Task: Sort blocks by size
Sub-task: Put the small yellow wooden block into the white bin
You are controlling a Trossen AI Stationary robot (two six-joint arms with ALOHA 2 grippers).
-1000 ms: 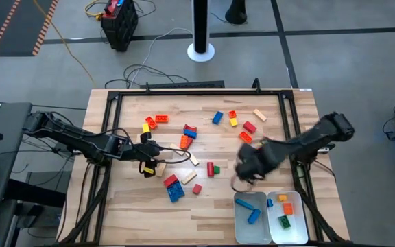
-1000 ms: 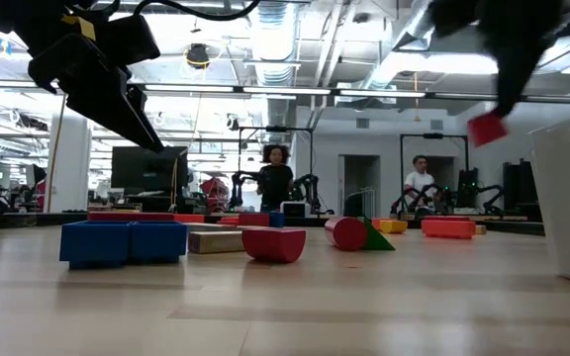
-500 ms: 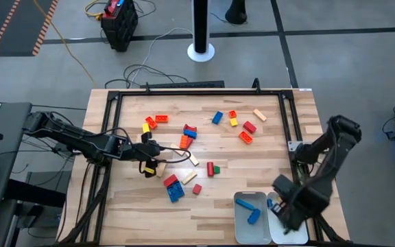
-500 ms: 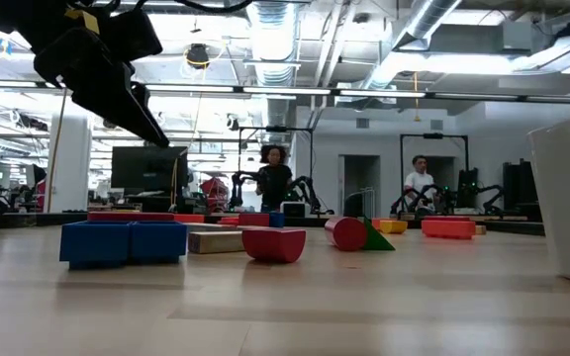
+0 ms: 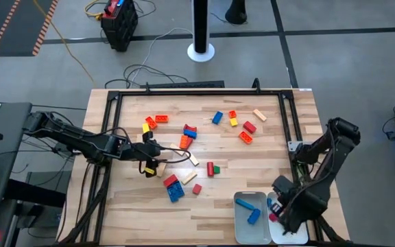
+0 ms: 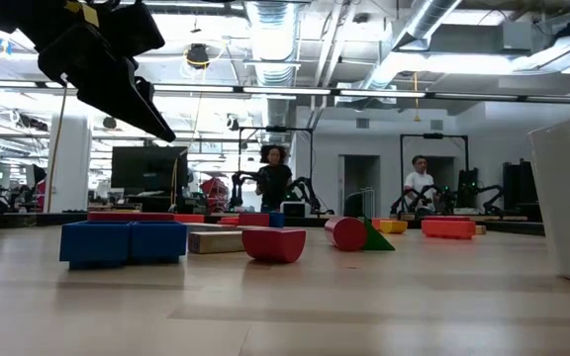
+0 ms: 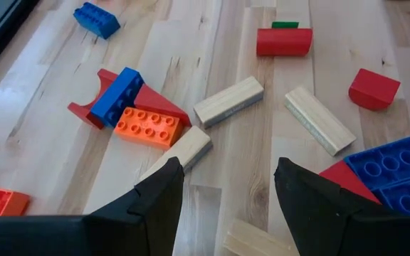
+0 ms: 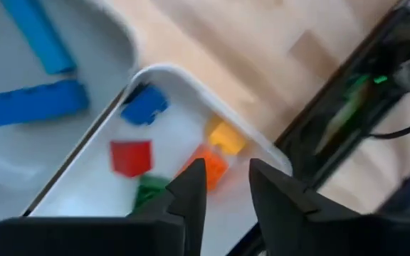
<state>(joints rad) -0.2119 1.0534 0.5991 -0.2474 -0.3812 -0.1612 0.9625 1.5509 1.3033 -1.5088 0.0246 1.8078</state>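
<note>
The blocks lie scattered over the wooden table (image 5: 204, 147): orange and red ones (image 5: 156, 120) at the far left, blue ones (image 5: 173, 189) nearer, and tan ones (image 7: 228, 101) in the middle. My left gripper (image 5: 160, 154) (image 7: 226, 192) hovers open over the table's left half, with a tan block (image 7: 180, 153) just ahead of one fingertip. My right gripper (image 5: 278, 209) (image 8: 226, 195) stands open above the right white tray (image 8: 169, 75), fingers pointing down. A blurred red block (image 8: 131, 158) shows in that tray below the fingers, clear of them.
The right tray also holds small blue (image 8: 144, 105), yellow (image 8: 226, 135), orange (image 8: 208, 167) and green (image 8: 144, 188) blocks. The left white tray (image 5: 250, 213) holds long blue blocks (image 8: 34, 99). A black frame (image 5: 290, 116) borders the table. People stand in the room behind (image 6: 275, 178).
My right gripper has swung from the table's middle toward the near right corner, stopping above the right tray. The red block it carried between its fingers a second ago now shows in that tray, free of the fingers. The left gripper has kept its place.
</note>
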